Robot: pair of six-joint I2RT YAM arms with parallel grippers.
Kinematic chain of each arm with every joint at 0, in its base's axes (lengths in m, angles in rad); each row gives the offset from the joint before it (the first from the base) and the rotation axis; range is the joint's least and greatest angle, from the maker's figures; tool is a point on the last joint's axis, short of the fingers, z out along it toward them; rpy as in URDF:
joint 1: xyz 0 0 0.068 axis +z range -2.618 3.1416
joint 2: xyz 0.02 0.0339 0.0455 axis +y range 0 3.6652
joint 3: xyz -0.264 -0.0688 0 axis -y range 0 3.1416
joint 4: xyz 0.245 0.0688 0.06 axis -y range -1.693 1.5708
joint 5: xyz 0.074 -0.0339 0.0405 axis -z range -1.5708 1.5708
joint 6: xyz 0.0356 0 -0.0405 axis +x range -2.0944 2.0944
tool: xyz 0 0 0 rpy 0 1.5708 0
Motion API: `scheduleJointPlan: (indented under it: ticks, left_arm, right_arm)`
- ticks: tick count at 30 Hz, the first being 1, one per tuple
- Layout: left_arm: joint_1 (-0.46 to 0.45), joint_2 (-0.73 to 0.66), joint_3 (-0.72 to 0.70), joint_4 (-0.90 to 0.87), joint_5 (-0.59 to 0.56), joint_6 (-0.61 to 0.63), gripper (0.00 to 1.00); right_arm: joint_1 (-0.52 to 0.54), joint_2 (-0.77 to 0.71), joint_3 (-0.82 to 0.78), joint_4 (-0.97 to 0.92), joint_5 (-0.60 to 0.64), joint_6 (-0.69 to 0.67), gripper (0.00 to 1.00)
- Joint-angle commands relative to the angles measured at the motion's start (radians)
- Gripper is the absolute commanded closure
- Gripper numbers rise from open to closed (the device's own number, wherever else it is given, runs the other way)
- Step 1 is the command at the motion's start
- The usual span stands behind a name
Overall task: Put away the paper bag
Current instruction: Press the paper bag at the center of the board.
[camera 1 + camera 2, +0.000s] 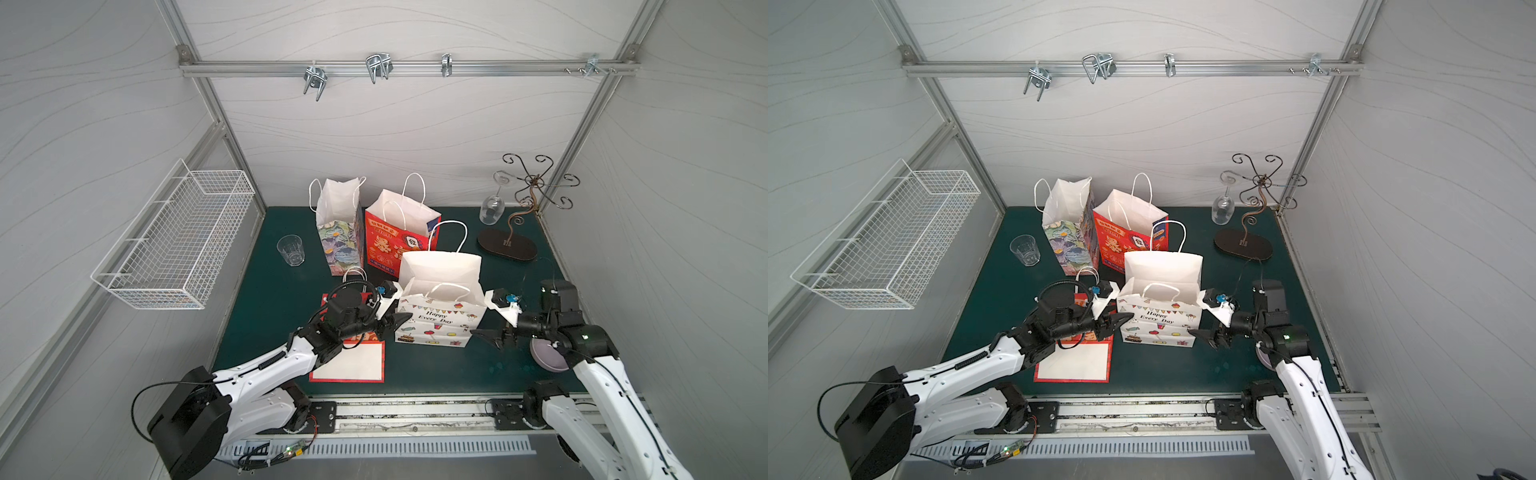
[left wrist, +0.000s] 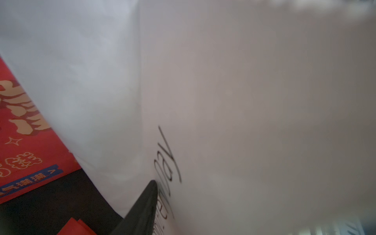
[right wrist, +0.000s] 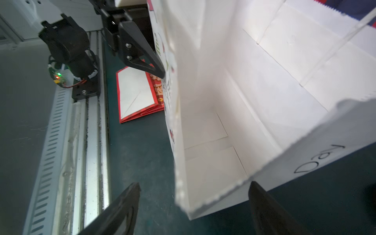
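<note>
Paper bag (image 1: 440, 322), printed "Happy Every Day", stands open and upright near the front of the green table (image 1: 266, 324), flanked by both arms, apparently so its sides can be pressed flat for folding. Right gripper (image 1: 482, 314) gapes wide around one side edge. On the opposite corner, left gripper (image 1: 398, 308) touches the paper, though whether it is clamped cannot be told.

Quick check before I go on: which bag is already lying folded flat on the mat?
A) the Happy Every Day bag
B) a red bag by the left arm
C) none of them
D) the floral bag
B: the flat red bag lies folded on the mat, while the floral bag, the upright red bag and the Happy Every Day bag all stand open.
</note>
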State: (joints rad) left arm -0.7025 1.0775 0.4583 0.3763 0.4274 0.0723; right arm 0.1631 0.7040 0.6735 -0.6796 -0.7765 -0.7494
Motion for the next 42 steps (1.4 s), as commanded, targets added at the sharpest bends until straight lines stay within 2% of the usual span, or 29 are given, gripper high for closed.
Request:
scheduleJointPlan:
  ticks: [1, 4, 7, 15, 19, 28, 32, 38, 42]
  left_arm:
    - [0.006, -0.019, 0.034, 0.056, 0.076, 0.002, 0.51]
    - [0.016, -0.021, 0.014, 0.018, 0.073, -0.035, 0.39]
    - [0.036, -0.012, -0.041, 0.089, 0.046, -0.107, 0.32]
    - [0.041, 0.065, -0.162, 0.265, 0.024, -0.248, 0.27]
    - [0.039, 0.134, -0.195, 0.355, 0.033, -0.253, 0.25]
    - [0.034, 0.394, -0.155, 0.574, 0.07, -0.291, 0.25]
    - [0.028, 0.46, -0.116, 0.644, 0.114, -0.3, 0.27]
    - [0.018, 0.416, -0.09, 0.671, 0.152, -0.282, 0.34]
    - [0.019, 0.319, -0.075, 0.59, 0.203, -0.243, 0.41]
  right_arm:
    - [-0.011, 0.008, -0.018, 0.002, -0.002, 0.008, 0.17]
    - [-0.007, 0.034, -0.017, -0.008, -0.098, 0.017, 0.18]
    - [-0.006, 0.032, -0.035, 0.029, -0.098, 0.041, 0.18]
    - [-0.007, 0.012, -0.063, 0.079, -0.084, 0.061, 0.19]
    - [-0.005, 0.016, -0.063, 0.082, -0.103, 0.062, 0.19]
    - [-0.004, 0.026, -0.077, 0.084, -0.13, 0.055, 0.2]
    - [-0.004, 0.019, -0.088, 0.08, -0.139, 0.053, 0.21]
    - [-0.005, 0.009, -0.091, 0.065, -0.145, 0.04, 0.21]
    - [-0.004, 0.0, -0.088, 0.061, -0.149, 0.038, 0.22]
